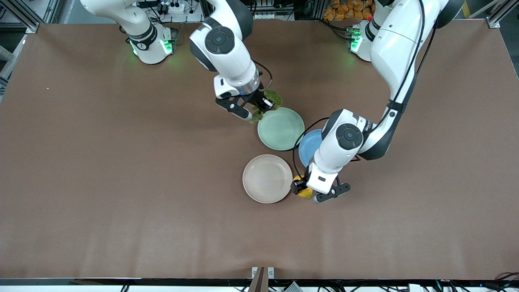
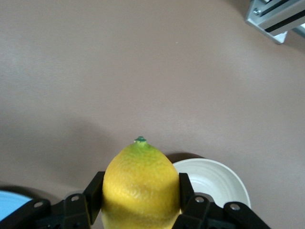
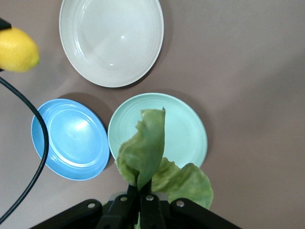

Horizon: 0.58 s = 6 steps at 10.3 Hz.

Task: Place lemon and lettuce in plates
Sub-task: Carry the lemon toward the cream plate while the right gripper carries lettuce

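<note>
My left gripper [image 1: 305,190] is shut on the yellow lemon [image 1: 304,192], held beside the rim of the cream-beige plate [image 1: 267,178]. In the left wrist view the lemon [image 2: 140,186] fills the space between the fingers, with the cream plate [image 2: 224,183] past it. My right gripper [image 1: 256,108] is shut on the green lettuce leaf [image 1: 272,98], held at the rim of the pale mint green plate [image 1: 280,128]. In the right wrist view the lettuce [image 3: 152,160] hangs from the shut fingers over the mint plate's [image 3: 186,129] edge; the cream plate [image 3: 111,40] and lemon [image 3: 18,49] also show.
A blue plate [image 1: 309,147] lies between the mint plate and the left arm, partly hidden under that arm; it also shows in the right wrist view [image 3: 69,138]. A black cable [image 3: 33,157] crosses that view. The brown table [image 1: 121,182] spreads wide around the plates.
</note>
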Motion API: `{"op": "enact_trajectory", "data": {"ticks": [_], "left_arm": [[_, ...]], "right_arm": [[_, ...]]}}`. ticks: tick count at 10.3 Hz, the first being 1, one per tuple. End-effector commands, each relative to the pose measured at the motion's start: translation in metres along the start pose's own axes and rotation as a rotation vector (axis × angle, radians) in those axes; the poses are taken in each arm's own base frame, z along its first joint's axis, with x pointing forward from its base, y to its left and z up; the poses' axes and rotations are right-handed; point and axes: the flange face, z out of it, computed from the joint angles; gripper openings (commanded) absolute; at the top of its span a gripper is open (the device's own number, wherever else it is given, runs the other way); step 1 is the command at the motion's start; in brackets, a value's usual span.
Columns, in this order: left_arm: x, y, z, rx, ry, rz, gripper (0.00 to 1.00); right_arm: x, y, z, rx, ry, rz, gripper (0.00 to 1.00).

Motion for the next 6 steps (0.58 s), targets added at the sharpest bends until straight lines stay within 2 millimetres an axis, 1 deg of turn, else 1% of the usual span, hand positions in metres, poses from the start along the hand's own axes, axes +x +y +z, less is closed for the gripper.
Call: {"op": "enact_trajectory", "data": {"ticks": [1, 2, 3, 5, 6], "left_arm": [[-0.012, 0.015, 0.01, -0.033, 0.002, -0.013, 0.0], [-0.027, 0.025, 0.013, -0.034, -0.006, -0.019, 0.0], [-0.032, 0.03, 0.012, -0.043, -0.004, -0.021, 0.0], [-0.043, 0.035, 0.022, -0.058, -0.002, -0.01, 0.0], [-0.051, 0.039, 0.027, -0.064, -0.006, -0.002, 0.0]], "right_arm": [[-0.001, -0.003, 0.038, 0.052, 0.008, 0.029, 0.0], [-0.006, -0.003, 0.052, 0.079, 0.007, 0.025, 0.0], [-0.008, -0.002, 0.068, 0.088, 0.005, 0.023, 0.0], [-0.004, 0.002, 0.097, 0.095, 0.002, 0.03, 0.0], [-0.002, 0.006, 0.111, 0.086, 0.007, 0.021, 0.06]]}}
